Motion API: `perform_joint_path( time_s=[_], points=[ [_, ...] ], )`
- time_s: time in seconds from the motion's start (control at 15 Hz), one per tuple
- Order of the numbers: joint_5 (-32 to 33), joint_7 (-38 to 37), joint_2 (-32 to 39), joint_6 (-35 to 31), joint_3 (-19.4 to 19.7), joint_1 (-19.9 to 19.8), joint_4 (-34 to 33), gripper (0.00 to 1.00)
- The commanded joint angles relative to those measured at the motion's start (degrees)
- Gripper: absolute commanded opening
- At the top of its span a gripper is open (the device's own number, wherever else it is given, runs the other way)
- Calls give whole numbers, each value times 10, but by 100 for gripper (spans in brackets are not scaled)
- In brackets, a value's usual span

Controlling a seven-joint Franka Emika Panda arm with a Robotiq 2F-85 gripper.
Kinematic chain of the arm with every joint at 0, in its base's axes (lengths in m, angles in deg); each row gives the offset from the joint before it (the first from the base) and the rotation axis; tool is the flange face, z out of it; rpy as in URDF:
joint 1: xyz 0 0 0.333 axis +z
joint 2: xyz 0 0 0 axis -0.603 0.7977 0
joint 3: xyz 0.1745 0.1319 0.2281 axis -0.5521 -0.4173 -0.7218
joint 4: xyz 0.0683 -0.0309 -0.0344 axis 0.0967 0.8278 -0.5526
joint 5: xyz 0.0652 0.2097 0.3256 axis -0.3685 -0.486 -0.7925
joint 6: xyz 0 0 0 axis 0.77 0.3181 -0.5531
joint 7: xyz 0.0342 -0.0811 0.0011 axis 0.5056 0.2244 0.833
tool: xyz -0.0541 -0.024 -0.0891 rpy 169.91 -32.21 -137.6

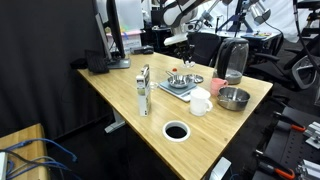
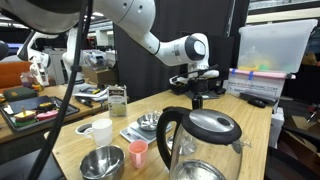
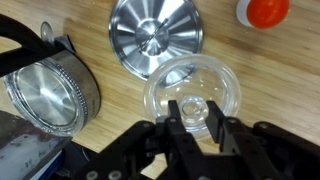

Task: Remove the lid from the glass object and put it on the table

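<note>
The clear lid (image 3: 190, 85) hangs just below the steel lid (image 3: 155, 35) in the wrist view. The tool (image 3: 195, 118) is narrowed on its centre and seems to grip it above the tabletop (image 3: 270, 80). Lower it level onto bare wood beside the steel lid, away from the kettle (image 3: 45, 90). Release once the rim rests flat.

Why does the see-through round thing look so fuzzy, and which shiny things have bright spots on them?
In the wrist view the clear lid sits right by the pincer, close to the camera, so it looks soft; the steel lid there shows bright streaks. In an exterior view the kettle is big and slightly blurry, with glare on its lid. In both exterior views the background looks dim.
</note>
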Motion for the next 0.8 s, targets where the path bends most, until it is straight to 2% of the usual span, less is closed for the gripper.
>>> perform_joint_path(
  time_s=[0.0,0.53,0.6,0.73],
  points=[
    [-9,0,39,36,-10,-13,-58,8],
    [-3,8,88,46,-9,-13,-120,8],
    [-2,10,90,48,-9,-12,-124,56],
    [-1,11,92,52,-9,-12,-130,63]
  ],
)
